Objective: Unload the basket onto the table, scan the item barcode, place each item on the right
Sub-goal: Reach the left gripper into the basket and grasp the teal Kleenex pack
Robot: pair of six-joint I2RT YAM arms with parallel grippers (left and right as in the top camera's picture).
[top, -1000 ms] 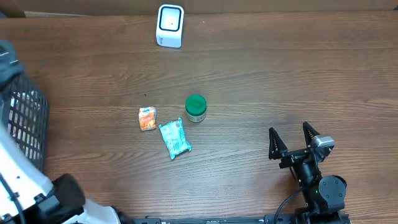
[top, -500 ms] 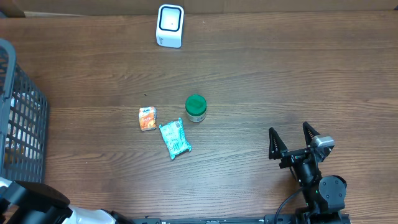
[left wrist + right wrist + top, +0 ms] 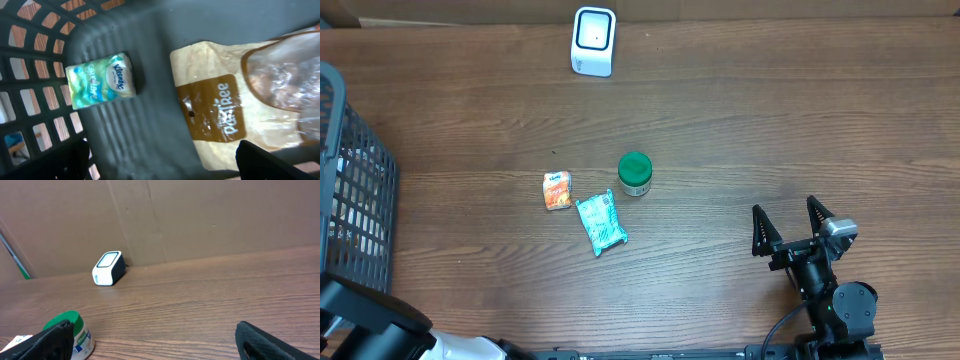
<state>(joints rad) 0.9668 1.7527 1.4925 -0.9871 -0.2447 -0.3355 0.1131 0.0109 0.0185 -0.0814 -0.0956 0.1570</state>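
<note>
Tissue pack (image 3: 102, 80) and tan pouch (image 3: 225, 115) lie apart inside basket (image 3: 150, 25).

One scanner (image 3: 593, 41), one basket (image 3: 365, 190), one jar (image 3: 635, 174), two loose packets (image 3: 557, 190) (image 3: 601, 223).

My right gripper (image 3: 785, 208) hovers above the table, jaws spread wide; my left gripper (image 3: 161, 147) points downward, its jaws wide apart too

You see the scanner (image 3: 593, 41) from above overhead, low and distant from right wrist; left wrist sits close inside the basket (image 3: 90, 35).
</note>
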